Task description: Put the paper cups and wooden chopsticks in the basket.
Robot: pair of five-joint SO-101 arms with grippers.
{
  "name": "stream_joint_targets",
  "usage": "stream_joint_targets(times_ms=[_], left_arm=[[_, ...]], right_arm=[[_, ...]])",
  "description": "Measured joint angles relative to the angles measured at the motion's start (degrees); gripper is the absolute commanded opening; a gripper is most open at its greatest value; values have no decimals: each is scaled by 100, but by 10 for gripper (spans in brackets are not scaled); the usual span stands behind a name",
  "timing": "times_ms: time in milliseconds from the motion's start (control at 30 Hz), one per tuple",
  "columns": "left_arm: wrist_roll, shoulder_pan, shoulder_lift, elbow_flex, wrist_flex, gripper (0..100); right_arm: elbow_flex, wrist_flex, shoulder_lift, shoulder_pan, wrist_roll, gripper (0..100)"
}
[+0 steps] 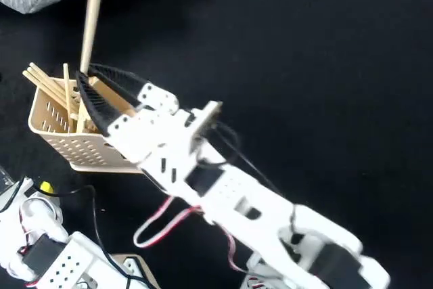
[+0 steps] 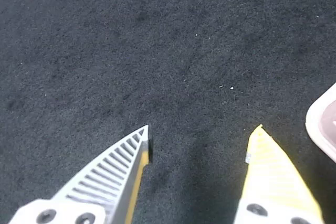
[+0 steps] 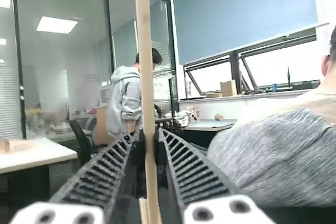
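A beige slotted basket (image 1: 61, 141) stands at the table's left, with several wooden chopsticks (image 1: 47, 86) leaning out of it. Over the basket, my right gripper (image 1: 84, 76) is shut on one more wooden chopstick (image 1: 91, 25), which stands nearly upright with its lower end inside the basket. In the right wrist view that chopstick (image 3: 144, 77) runs straight up between the black fingers of the right gripper (image 3: 149, 145). My left gripper (image 2: 202, 135) is open just above the black cloth with nothing between its fingers; its yellow tip (image 1: 46, 186) sits at the table's lower left.
The right arm (image 1: 257, 214) stretches from the lower right across the table's middle, with red and white cables (image 1: 162, 218) hanging under it. A pale rim (image 2: 325, 124) lies close to the left gripper. Bare black cloth (image 1: 325, 65) covers the right half.
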Motion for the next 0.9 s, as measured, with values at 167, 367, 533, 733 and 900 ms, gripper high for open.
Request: stream_joint_targets(times_ms=[167,367,533,733,900], left_arm=[[0,0,0,0,0,296],[0,0,0,0,0,296],[0,0,0,0,0,296],[0,0,0,0,0,296],[0,0,0,0,0,296]], right_arm=[[-440,-651,1257,-53,352,12],[-782,-853,1811,-53,448,12],[-782,-853,1837,-53,466,12],[-791,-844,1837,-149,475,16],[-809,-343,1732,-229,484,16]])
